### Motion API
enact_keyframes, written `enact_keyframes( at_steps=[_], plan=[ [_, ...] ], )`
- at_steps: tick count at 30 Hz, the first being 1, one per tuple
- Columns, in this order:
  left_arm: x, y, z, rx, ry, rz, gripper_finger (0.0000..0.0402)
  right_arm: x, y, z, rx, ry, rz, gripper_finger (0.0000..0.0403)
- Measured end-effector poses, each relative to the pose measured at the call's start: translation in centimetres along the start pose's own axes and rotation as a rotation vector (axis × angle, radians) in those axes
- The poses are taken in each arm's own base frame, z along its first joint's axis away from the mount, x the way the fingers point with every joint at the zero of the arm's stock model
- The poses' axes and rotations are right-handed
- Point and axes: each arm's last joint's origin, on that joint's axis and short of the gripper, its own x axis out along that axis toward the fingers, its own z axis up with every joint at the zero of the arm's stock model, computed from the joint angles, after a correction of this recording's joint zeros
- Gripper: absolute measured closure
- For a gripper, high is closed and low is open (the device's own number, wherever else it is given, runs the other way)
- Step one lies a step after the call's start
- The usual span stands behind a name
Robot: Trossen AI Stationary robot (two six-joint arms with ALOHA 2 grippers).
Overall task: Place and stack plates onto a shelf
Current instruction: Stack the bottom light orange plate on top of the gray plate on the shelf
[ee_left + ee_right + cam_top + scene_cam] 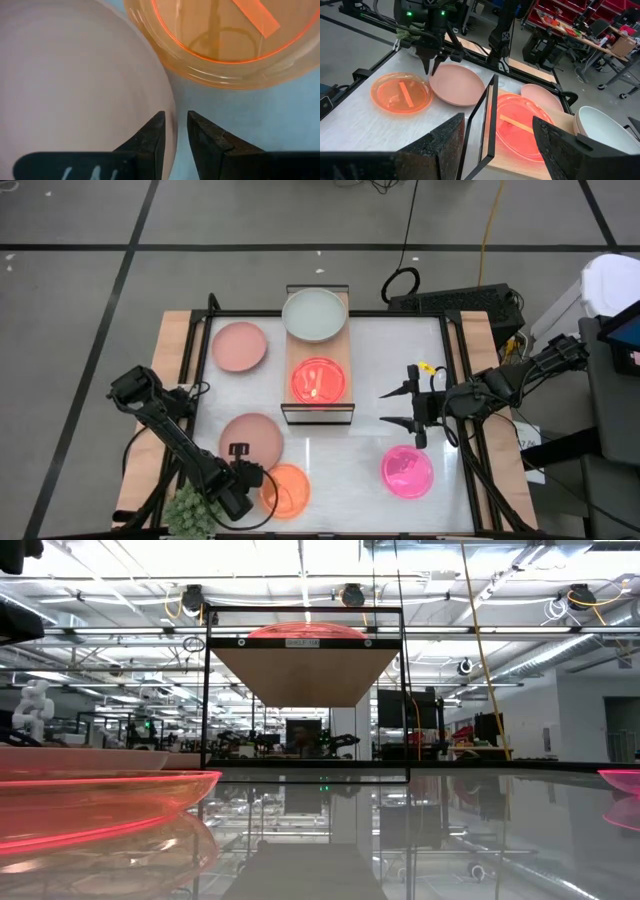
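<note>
High view: the shelf [319,412], a light-wood board on a thin black frame, stands at the table's middle, reaching toward the far edge; on it lie a pale green plate [314,314] at the far end and a glowing red-orange plate [318,381] at the near end. To the left of the shelf a dusty pink plate [239,346] rests on the white table [400,360]. Nearer the front left, a second dusty pink plate [250,439] lies touching or just beside an orange plate [286,490], and a hot pink plate [407,471] sits at the front right. The left gripper [239,452] is at the near rim of the second dusty pink plate, close to the orange one; in the left wrist view its fingers [150,135] stand slightly apart with the plate's rim in the narrow gap between them, though a firm clamp cannot be confirmed. The right gripper [398,407] hangs over bare table to the right of the shelf, fingers spread wide, holding nothing. A spiky green plant ball [188,508] sits at the front left corner.
</note>
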Motion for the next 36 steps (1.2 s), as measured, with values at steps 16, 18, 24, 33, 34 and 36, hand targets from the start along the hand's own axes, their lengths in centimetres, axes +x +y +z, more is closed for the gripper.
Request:
enact_keyframes(
  at_steps=[16, 18, 24, 33, 34, 36],
  plan=[
    [1.1, 0.8, -1.1, 0.032, 0.023, 0.064, 0.0373, 0.0, 0.0, 0.0, -0.001, 0.002, 0.001, 0.0188],
    [1.0, 1.0, -1.1, 0.063, 0.023, 0.079, 0.0389, 0.0, 0.0, 0.0, -0.002, 0.002, 0.001, 0.0188],
    [-0.8, 1.8, -1.2, 0.127, 0.036, 0.084, 0.039, 0.0, 0.0, 0.0, -0.006, 0.002, 0.001, 0.0188],
    [-6.8, 2.6, 0.0, 0.27, -0.057, -0.016, 0.039, 0.0, 0.0, 0.0, 0.006, 0.002, 0.001, 0.0188],
    [-7.6, 2.7, 0.1, 0.293, -0.07, -0.034, 0.039, 0.0, 0.0, 0.0, 0.008, 0.002, 0.001, 0.0188],
    [-9.1, 2.9, 0.4, 0.329, -0.095, -0.057, 0.039, 0.0, 0.0, 0.0, 0.009, 0.002, 0.001, 0.0188]
  ],
)
